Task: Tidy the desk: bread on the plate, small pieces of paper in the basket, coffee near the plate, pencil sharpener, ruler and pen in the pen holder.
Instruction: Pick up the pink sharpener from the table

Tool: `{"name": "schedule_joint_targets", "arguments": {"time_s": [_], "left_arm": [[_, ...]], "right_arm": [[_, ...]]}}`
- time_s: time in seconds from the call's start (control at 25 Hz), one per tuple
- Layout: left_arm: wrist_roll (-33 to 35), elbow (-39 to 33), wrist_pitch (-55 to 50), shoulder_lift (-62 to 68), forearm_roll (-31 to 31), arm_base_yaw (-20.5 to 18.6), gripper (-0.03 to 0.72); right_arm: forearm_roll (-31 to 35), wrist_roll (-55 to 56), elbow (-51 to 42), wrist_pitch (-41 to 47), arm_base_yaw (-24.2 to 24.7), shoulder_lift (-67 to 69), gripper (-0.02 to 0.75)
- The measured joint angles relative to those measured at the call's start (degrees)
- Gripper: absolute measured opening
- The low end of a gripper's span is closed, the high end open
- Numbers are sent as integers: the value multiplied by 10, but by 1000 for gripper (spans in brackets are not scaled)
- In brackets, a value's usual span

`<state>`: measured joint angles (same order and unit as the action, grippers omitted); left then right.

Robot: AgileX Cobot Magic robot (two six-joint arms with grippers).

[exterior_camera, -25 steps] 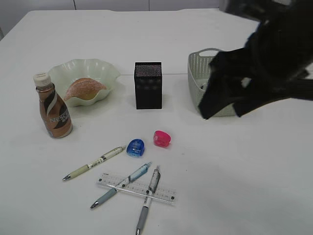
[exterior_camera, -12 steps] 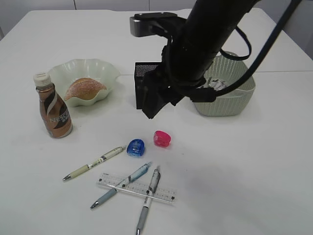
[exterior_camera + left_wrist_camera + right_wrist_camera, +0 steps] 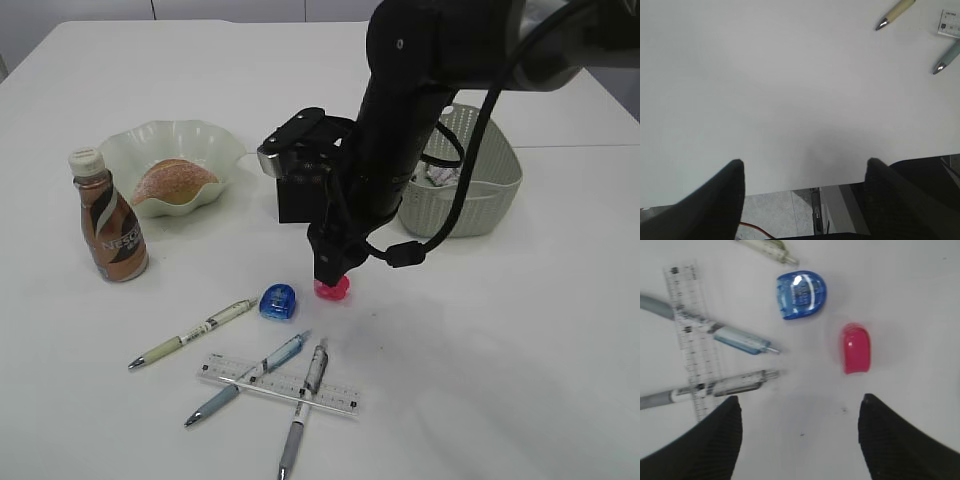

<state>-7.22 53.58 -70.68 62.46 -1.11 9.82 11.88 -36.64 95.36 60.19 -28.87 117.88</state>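
My right gripper (image 3: 335, 265) hangs open just above the pink pencil sharpener (image 3: 332, 289), nothing between its fingers. In the right wrist view that gripper (image 3: 800, 405) stands short of the pink sharpener (image 3: 856, 348), with a blue sharpener (image 3: 801, 295) beyond. The clear ruler (image 3: 280, 384) lies on top of two pens (image 3: 247, 378) (image 3: 303, 405); a third pen (image 3: 195, 333) lies to their left. The arm partly hides the black pen holder (image 3: 293, 195). The bread (image 3: 172, 182) lies in the plate (image 3: 215, 138), with the coffee (image 3: 108, 217) next to it. My left gripper (image 3: 805, 164) is open over the desk's front edge.
The green basket (image 3: 485, 195) stands at the right behind my right arm, with white paper scraps (image 3: 437, 175) inside. The left wrist view shows bare desk (image 3: 765, 90), two pen tips (image 3: 895, 12) and floor below the edge.
My right arm has swung from above the basket leftward and down across the pen holder, ending low over the pink sharpener. Objects on the desk have not moved.
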Motion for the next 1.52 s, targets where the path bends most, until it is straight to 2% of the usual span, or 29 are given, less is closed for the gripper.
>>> {"name": "schedule_joint_targets", "arguments": {"time_s": [0.24,0.64,1.52], "left_arm": [[0,0,0,0,-1,0,543],[0,0,0,0,-7,0,543],[1,0,0,-1,-12,0,542]], "right_arm": [[-50,-35,0,-54,0,34,531],[-55,-52,0,-114,0,54,532],[-55,-52,4,-146,0,112,531]]}}
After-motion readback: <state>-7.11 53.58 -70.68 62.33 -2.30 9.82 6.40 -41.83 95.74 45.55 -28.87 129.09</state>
